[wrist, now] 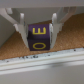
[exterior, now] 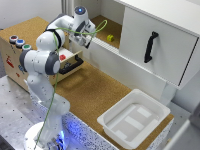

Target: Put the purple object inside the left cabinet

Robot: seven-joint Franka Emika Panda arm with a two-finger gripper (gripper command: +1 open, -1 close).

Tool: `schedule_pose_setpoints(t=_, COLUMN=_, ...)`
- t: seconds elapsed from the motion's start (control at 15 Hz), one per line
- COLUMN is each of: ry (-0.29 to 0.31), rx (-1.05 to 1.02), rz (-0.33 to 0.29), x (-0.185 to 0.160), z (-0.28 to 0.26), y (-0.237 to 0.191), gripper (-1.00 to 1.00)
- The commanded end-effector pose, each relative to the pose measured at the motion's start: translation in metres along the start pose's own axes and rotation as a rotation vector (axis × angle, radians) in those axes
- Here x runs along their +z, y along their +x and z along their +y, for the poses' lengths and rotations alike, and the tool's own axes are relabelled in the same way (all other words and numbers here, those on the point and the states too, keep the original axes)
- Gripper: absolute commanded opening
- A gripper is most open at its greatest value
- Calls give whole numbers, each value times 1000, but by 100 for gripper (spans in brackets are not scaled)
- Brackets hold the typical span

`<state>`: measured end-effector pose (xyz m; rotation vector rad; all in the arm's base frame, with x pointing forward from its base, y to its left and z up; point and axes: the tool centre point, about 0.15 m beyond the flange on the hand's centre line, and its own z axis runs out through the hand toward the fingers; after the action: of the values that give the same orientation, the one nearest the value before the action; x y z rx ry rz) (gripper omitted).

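A white robot arm reaches over the edge of the cabinet (exterior: 114,26), a white compartment with a grainy brown cork floor and a white door (exterior: 156,45) bearing a black handle (exterior: 150,47). The gripper (wrist: 38,39) has its pale fingers (wrist: 20,27) closed against both sides of the purple object (wrist: 39,37), a small dark cube with yellow letters. A small yellow-green piece (exterior: 110,37) lies inside the cabinet. A white plastic tray (exterior: 152,111) rests on the cork tabletop (exterior: 95,90).
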<state>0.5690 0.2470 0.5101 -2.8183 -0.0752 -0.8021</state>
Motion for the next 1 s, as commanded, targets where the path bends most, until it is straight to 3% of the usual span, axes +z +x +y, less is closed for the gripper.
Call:
schedule_pose_setpoints(t=0.0, ry=-204, rx=48, rz=-126, x=39, z=-10, y=61, gripper=-100)
schedule_pose_setpoints(t=0.67, ry=-296, rx=63, rz=-134, x=80, z=28, y=85, gripper=-100)
schedule_pose_setpoints(t=0.73, ry=-292, rx=74, rz=-116, x=80, z=24, y=84, gripper=100)
schedule_pose_setpoints(t=0.93, ry=-247, rx=76, rz=-48, x=58, z=6, y=83, gripper=100)
